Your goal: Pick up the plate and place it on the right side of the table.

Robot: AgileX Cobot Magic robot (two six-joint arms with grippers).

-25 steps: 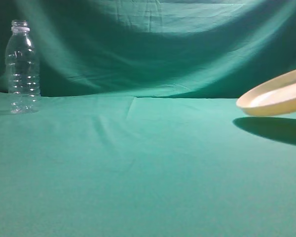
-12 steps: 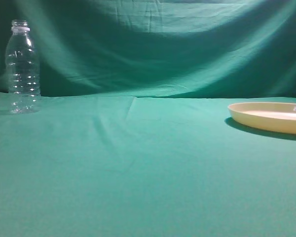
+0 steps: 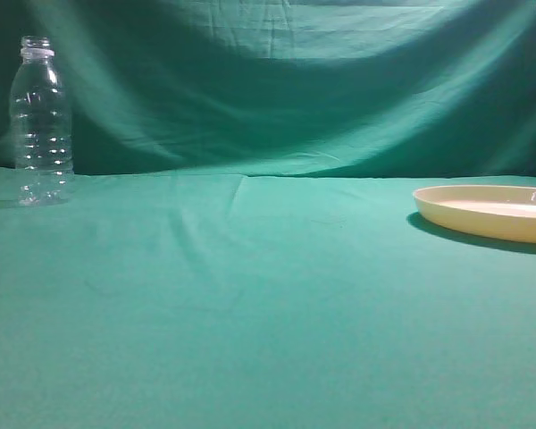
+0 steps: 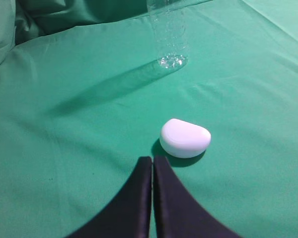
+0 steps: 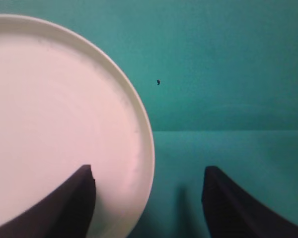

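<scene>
The right pincer (image 5: 148, 198) stood wide, holding nothing, its fingers straddling the plate's rim from above. The plate (image 3: 493, 211) lay flat at the far right of the surface (image 3: 250, 313). The left pincer (image 4: 152, 198) was closed tight and empty, hovering just near a white rounded lump (image 4: 185, 138). Beyond that, at the far left, stood a clear bottle (image 3: 41, 123), upright.
</scene>
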